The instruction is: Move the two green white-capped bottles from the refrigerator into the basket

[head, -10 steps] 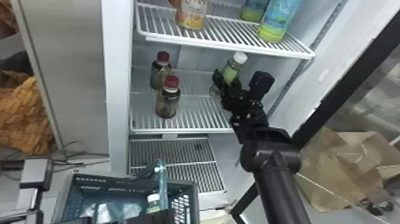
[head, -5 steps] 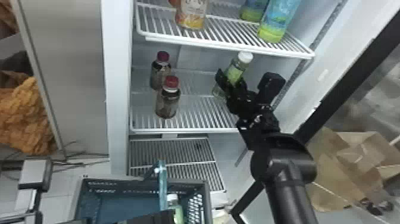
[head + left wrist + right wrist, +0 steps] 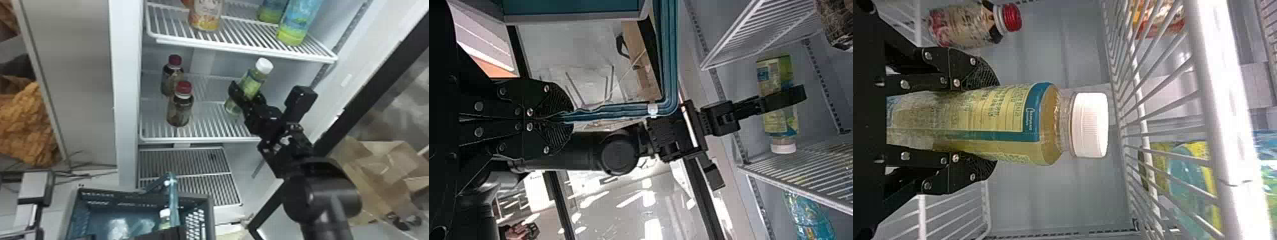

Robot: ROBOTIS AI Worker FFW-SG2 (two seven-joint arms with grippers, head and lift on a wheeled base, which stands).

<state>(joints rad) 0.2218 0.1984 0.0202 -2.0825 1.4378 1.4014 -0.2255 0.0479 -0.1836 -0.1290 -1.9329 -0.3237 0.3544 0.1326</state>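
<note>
My right gripper [image 3: 247,93] is inside the refrigerator, shut on a green white-capped bottle [image 3: 252,83], which leans with its cap to the right. In the right wrist view, the bottle [image 3: 1003,122] lies between both fingers of the right gripper [image 3: 993,122]. The other green white-capped bottle [image 3: 165,220] stands in the teal basket [image 3: 209,220], beside the handle [image 3: 173,199]. Part of my left gripper [image 3: 164,234] is at the bottom edge. In the left wrist view, the left gripper [image 3: 563,118] is shut on the basket handle [image 3: 614,110].
Two red-capped bottles [image 3: 180,107] stand on the middle shelf [image 3: 204,138], left of the held bottle. An upper shelf [image 3: 242,49] above holds an orange-labelled bottle [image 3: 206,16] and blue-green bottles [image 3: 295,25]. The door frame [image 3: 376,73] borders the right arm's side.
My right gripper and its bottle have shifted slightly right and toward me, and the bottle tilts more. The basket moved right, then back left, with its handle and the bottle inside.
</note>
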